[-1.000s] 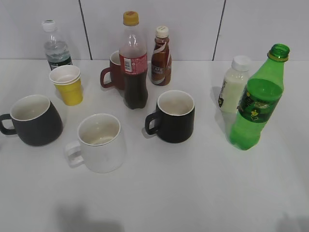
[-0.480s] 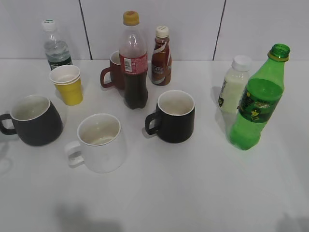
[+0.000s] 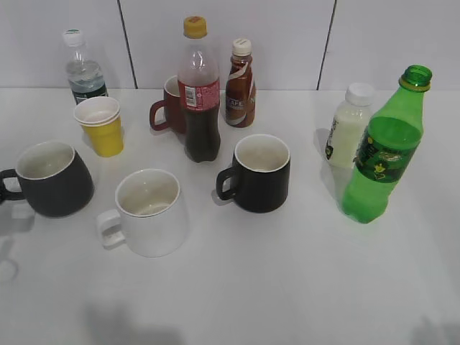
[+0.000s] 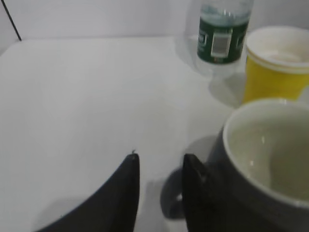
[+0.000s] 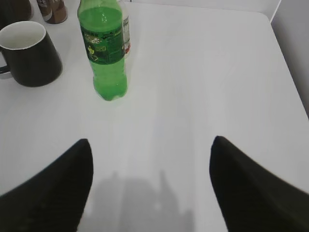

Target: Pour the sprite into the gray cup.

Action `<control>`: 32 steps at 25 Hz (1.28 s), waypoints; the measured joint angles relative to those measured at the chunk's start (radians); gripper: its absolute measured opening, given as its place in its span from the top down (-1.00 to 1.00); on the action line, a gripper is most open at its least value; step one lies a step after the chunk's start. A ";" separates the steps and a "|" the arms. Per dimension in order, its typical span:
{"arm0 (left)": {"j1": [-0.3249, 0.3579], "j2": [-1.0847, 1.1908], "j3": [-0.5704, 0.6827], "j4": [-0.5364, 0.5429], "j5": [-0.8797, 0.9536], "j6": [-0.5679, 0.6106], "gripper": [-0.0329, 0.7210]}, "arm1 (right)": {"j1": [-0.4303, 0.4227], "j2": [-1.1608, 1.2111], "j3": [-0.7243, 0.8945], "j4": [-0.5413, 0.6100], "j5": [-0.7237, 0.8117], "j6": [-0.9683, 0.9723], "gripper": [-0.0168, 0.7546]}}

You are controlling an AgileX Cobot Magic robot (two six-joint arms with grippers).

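Observation:
The sprite (image 3: 381, 158), a green uncapped bottle, stands upright at the right; it also shows in the right wrist view (image 5: 104, 48). The gray cup (image 3: 54, 183) stands at the far left with its handle pointing left. In the left wrist view my left gripper (image 4: 161, 162) is open with a narrow gap, low beside the gray cup (image 4: 227, 193). The cup's handle (image 4: 176, 200) lies between the fingers, partly behind the right finger. My right gripper (image 5: 150, 150) is wide open and empty, above bare table in front of the sprite. Only the tip of my left gripper shows in the exterior view, at the left edge.
A white mug (image 3: 151, 212) and a black mug (image 3: 259, 172) stand mid-table. Behind them are a cola bottle (image 3: 200, 93), a red mug (image 3: 169, 108), a brown bottle (image 3: 239, 86), a yellow cup (image 3: 103, 128) and a water bottle (image 3: 83, 72). A white bottle (image 3: 348, 126) stands just behind the sprite.
A shadow has grown on the table at the left edge, below the gray cup's handle. The cups and bottles have not moved.

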 joint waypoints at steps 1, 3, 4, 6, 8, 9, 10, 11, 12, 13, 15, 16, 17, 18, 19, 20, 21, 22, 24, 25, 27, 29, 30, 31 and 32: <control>0.000 0.021 0.013 -0.001 -0.028 0.000 0.28 | 0.000 0.000 0.000 0.000 0.000 0.000 -0.50; 0.000 0.067 0.021 -0.004 -0.057 0.017 0.28 | 0.000 0.000 0.000 0.000 0.000 0.000 -0.50; 0.000 0.088 0.021 -0.007 -0.067 0.024 0.28 | 0.000 0.000 0.000 0.000 0.000 0.000 -0.50; 0.000 0.121 0.022 -0.009 -0.103 0.031 0.26 | 0.000 0.000 0.000 0.000 0.000 0.000 -0.50; 0.000 0.148 0.022 -0.011 -0.138 0.034 0.20 | 0.000 0.000 0.000 0.000 0.000 0.000 -0.50; 0.000 0.162 0.022 -0.011 -0.151 0.035 0.14 | 0.000 0.000 0.000 0.000 0.000 0.000 -0.50; 0.000 0.176 0.022 -0.011 -0.159 0.035 0.09 | 0.000 0.000 0.000 0.000 0.000 0.000 -0.50; 0.000 0.192 0.018 -0.011 -0.163 0.035 0.05 | 0.000 0.000 0.000 0.000 0.000 0.000 -0.50; 0.000 0.205 0.011 -0.011 -0.166 0.035 0.04 | 0.000 0.000 0.000 0.000 0.000 0.000 -0.50; 0.000 0.220 0.005 -0.007 -0.169 0.035 0.02 | 0.000 0.000 0.000 0.000 0.000 0.000 -0.50; 0.000 0.241 -0.010 -0.007 -0.175 0.036 0.01 | 0.000 0.000 0.000 0.000 0.000 0.000 -0.50; 0.000 0.249 -0.016 -0.006 -0.178 0.036 0.01 | 0.000 0.000 0.000 0.000 0.000 0.000 -0.50; 0.000 0.255 -0.019 -0.006 -0.181 0.036 0.01 | 0.000 0.000 0.000 0.000 0.000 0.000 -0.50; 0.000 0.262 -0.023 -0.005 -0.184 0.036 0.01 | 0.000 0.000 0.000 0.000 0.000 0.000 -0.50; 0.000 0.268 -0.030 -0.003 -0.186 0.036 0.01 | 0.000 0.000 0.000 0.000 0.000 0.000 -0.50; 0.000 0.278 -0.035 0.001 -0.188 0.036 0.01 | 0.000 0.000 0.000 0.000 0.000 0.000 -0.50; 0.000 0.290 -0.040 0.005 -0.193 0.036 0.01 | 0.000 0.000 0.000 0.000 0.000 0.000 -0.50; 0.000 0.303 -0.042 0.002 -0.200 0.036 0.01 | 0.000 0.000 0.000 0.000 0.000 0.000 -0.50; 0.000 0.329 -0.044 0.014 -0.217 0.036 0.01 | 0.000 0.000 0.000 0.000 0.000 0.000 -0.50; 0.000 0.344 -0.044 0.019 -0.226 0.036 0.01 | 0.000 0.000 0.000 0.000 0.000 0.000 -0.50; 0.000 0.363 -0.051 0.024 -0.243 0.036 0.01 | 0.000 0.000 0.000 0.000 0.000 0.000 -0.50; 0.000 0.374 -0.072 0.028 -0.248 0.036 0.01 | 0.000 0.000 0.000 0.000 0.000 0.000 -0.50; 0.000 0.374 -0.085 0.029 -0.250 0.036 0.01 | 0.000 0.000 0.000 0.000 0.000 0.000 -0.50; 0.000 0.374 -0.094 0.029 -0.252 0.037 0.01 | 0.000 0.000 0.000 0.000 0.000 0.000 -0.50; 0.000 0.374 -0.103 0.030 -0.252 0.037 0.01 | 0.000 0.000 0.000 0.000 0.000 0.000 -0.50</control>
